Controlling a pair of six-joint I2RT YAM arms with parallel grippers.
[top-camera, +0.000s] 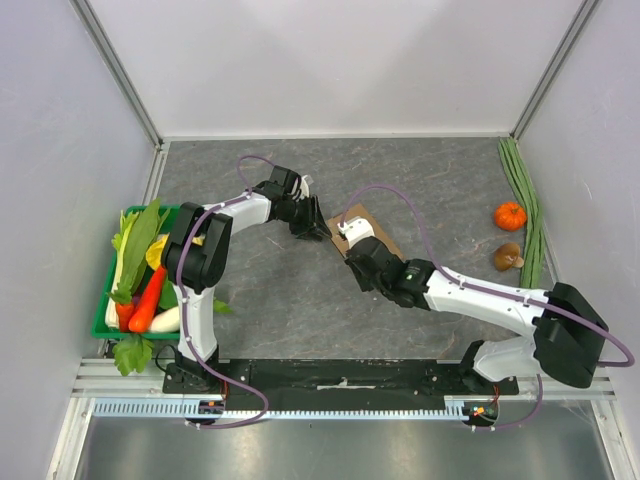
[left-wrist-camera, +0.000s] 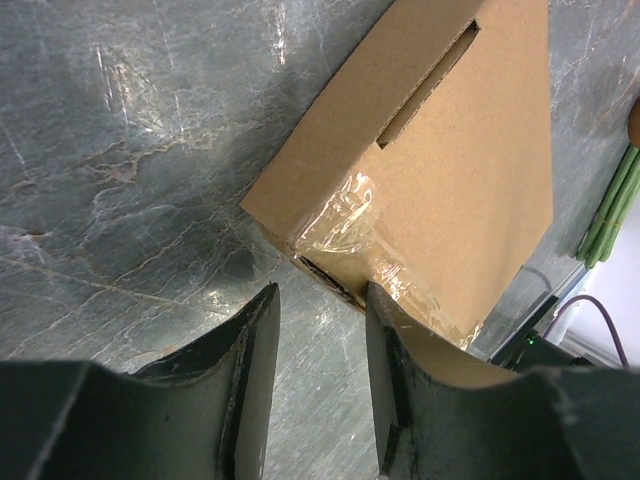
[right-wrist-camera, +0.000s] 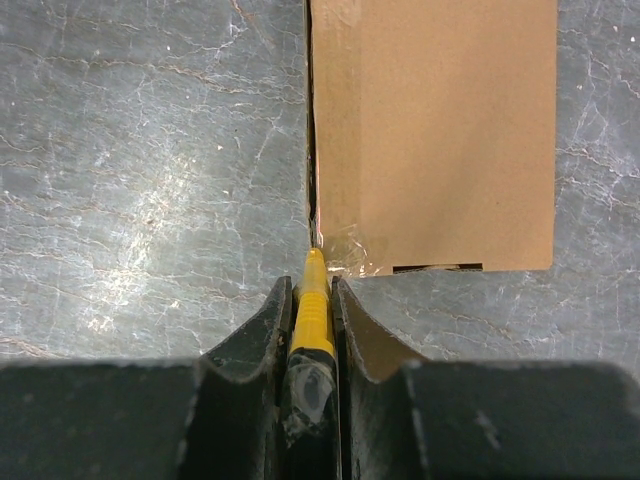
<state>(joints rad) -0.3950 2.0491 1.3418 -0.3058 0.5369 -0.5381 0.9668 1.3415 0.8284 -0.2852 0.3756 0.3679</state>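
Two arms meet at the flat cardboard box (top-camera: 368, 228) in the middle of the worktop (top-camera: 440, 190), with bare surface on every side of it. The right fingers (right-wrist-camera: 278, 305), arm stretched low leftward, are closed on a yellow cutter (right-wrist-camera: 313, 300) whose tip is at the taped edge. The left fingers (left-wrist-camera: 258, 320) stand partly open and empty at the box's taped corner.

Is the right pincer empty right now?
No, the right pincer is shut on a yellow tool, its tip at the taped corner of the cardboard box.
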